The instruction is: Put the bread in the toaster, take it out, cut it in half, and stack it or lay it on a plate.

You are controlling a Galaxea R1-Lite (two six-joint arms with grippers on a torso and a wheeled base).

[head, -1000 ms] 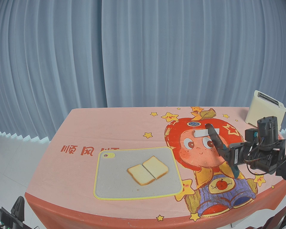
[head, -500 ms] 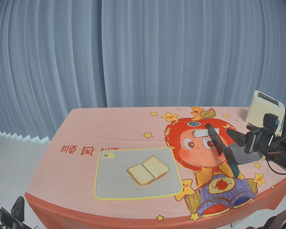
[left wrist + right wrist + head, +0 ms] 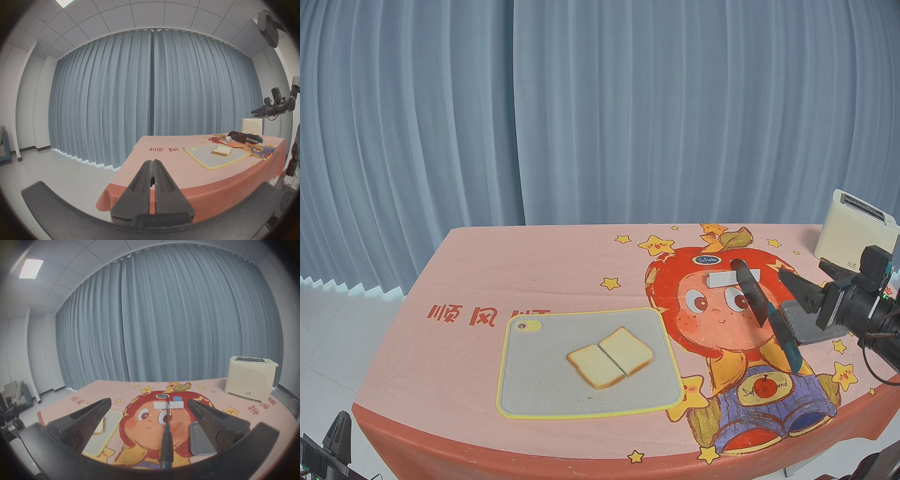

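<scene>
The halved bread [image 3: 610,357] lies well left of the released right hand [image 3: 801,269] by the tray [image 3: 809,328]; the left hand [image 3: 153,164] is clenched.

Pink tablecloth [image 3: 487,275] with cartoon girl print, stars and red characters. White strip [image 3: 719,279] lying flat on the girl's forehead, small blue patch [image 3: 177,398] just beside it. Blue-grey pleated curtain [image 3: 612,112] behind. White floor [image 3: 325,350]. Lit ceiling panel [image 3: 30,268]. Grey seat [image 3: 14,389] by far wall.

Toaster [image 3: 853,232] (far corner) in view
</scene>
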